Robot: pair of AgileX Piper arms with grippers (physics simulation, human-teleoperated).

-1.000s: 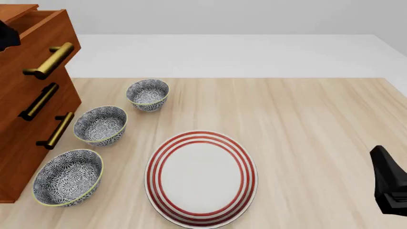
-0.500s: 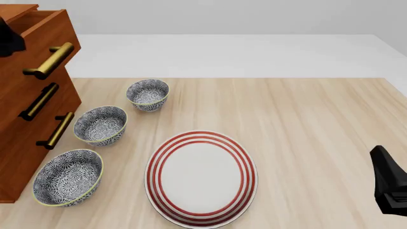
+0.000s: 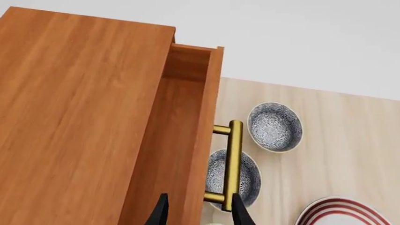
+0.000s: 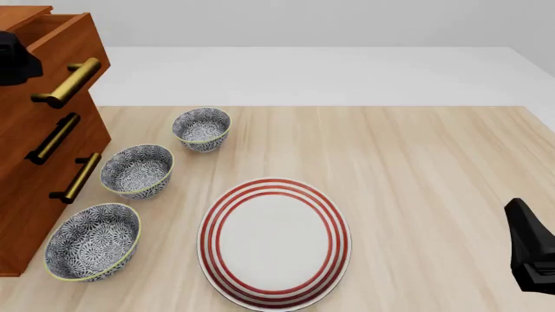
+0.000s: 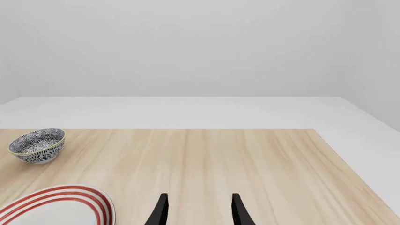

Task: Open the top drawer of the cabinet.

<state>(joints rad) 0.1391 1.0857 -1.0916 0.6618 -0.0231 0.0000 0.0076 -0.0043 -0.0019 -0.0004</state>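
Observation:
The cabinet [image 4: 26,208] stands at the table's left edge, and its top drawer [image 4: 74,42] juts out past the two lower ones, brass handle [image 4: 67,83] facing right. In the left wrist view I look down on the cabinet top [image 3: 75,117], the drawer's wooden inside [image 3: 175,140] and its handle [image 3: 233,159]. My left gripper [image 3: 200,214] hangs open above the drawer's front panel, one fingertip over the inside and the other [image 3: 240,214] by the handle's end, holding nothing. My right gripper [image 5: 198,212] is open and empty above bare table at the front right [image 4: 529,257].
Three patterned bowls [image 4: 202,128] [image 4: 137,170] [image 4: 93,240] line up on the table just right of the cabinet. A red-ringed white plate [image 4: 274,242] lies at the front centre. The wooden table [image 4: 433,169] ends at a white floor behind.
In the front view the left arm's black body has crept slightly right and down beside the top drawer. The drawer, the bowls and the right arm have not moved.

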